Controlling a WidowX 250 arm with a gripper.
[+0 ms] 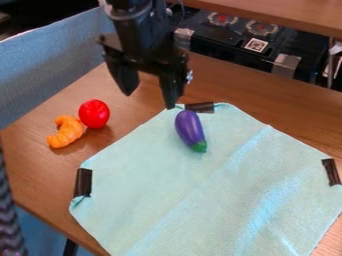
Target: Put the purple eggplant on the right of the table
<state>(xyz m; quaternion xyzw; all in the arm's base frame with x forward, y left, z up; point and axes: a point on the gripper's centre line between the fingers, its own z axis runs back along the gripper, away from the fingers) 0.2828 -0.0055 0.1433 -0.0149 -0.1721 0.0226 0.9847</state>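
Camera view | eggplant point(190, 127) on cloth point(150, 185), near edge | pincer point(149, 100) spread, apart

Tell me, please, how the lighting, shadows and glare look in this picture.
In the camera view, pale streaks of glare cross the lower right of the light green cloth; faint highlights sit on the eggplant and the red toy; soft shadows darken the wood beside the red and orange toys; the black gripper shows little shading.

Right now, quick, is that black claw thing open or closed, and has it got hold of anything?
Gripper: open, fingers apart, holding nothing; the purple eggplant lies on the cloth.
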